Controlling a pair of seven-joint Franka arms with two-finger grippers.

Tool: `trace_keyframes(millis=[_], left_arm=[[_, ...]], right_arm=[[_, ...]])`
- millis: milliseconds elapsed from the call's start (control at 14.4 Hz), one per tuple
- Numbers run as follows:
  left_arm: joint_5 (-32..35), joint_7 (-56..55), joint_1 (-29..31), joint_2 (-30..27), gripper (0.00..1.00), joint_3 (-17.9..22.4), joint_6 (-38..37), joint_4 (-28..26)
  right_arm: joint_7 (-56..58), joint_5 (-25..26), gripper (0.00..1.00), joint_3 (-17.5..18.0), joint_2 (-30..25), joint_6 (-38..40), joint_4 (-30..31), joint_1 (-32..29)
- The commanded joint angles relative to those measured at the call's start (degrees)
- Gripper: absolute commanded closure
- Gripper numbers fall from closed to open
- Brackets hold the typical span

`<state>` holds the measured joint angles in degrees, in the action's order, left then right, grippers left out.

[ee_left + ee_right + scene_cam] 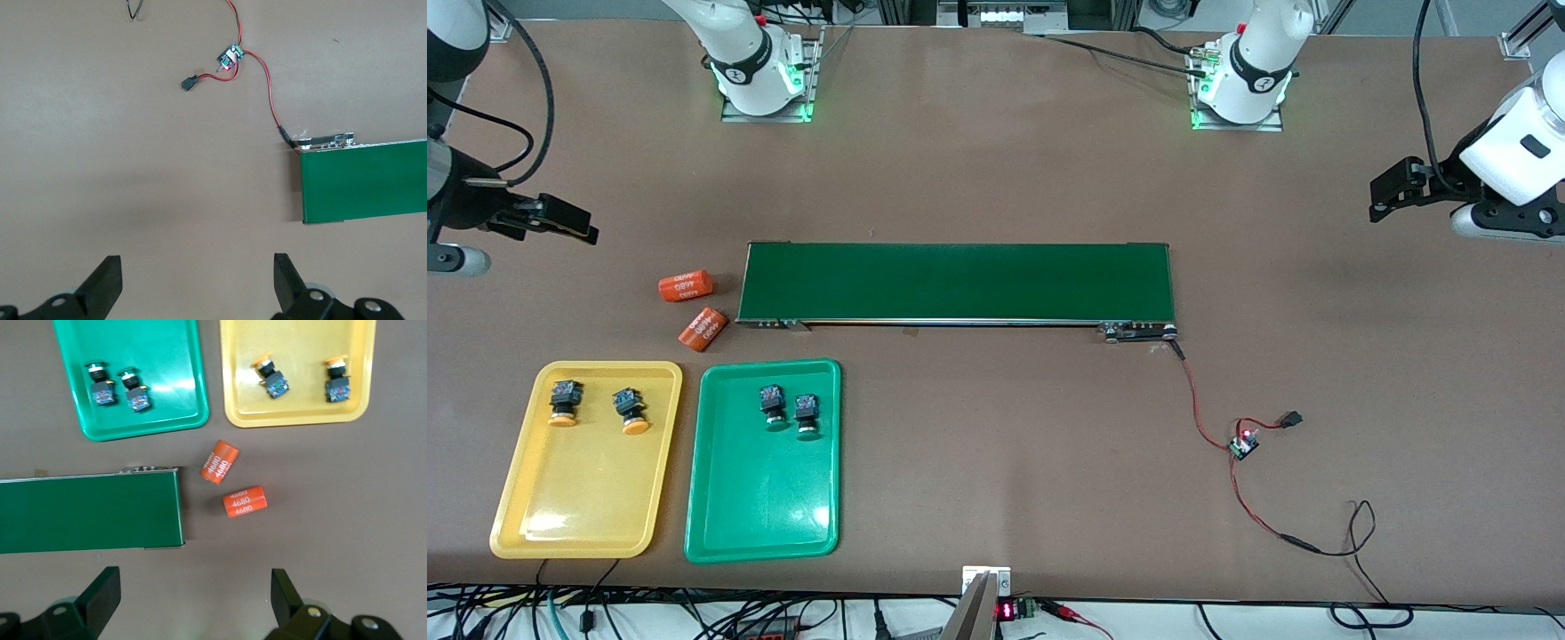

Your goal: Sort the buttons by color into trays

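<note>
On the tabletop [996,178], resting already sorted: two yellow-orange buttons [596,407] inside the yellow tray [516,498], two green buttons [787,411] inside the green tray [720,524], nothing apparently remaining, left claw [197,280] and right claw [193,597] hanging spread apart, empty.

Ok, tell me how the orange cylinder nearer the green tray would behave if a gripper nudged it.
The orange cylinder lies on its side on the bare table, so it would probably roll. It looks smooth and rigid, so a gripper might slip along its curve. It is small and likely light.
</note>
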<state>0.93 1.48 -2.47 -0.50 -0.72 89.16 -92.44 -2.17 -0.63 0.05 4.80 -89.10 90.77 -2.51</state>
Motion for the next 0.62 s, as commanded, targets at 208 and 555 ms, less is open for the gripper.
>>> trace_keyframes(millis=[208,555], left_arm=[[-0.75,1.07,0.18,0.33,0.00,0.10,-1.27,1.38],[-0.75,1.07,0.18,0.33,0.00,0.10,-1.27,1.29]], right_arm=[[-0.29,0.10,0.00,-0.23,-0.50,1.82,-0.51,-0.65],[-0.38,0.19,0.00,-0.05,-0.59,2.00,-0.51,-0.48]])
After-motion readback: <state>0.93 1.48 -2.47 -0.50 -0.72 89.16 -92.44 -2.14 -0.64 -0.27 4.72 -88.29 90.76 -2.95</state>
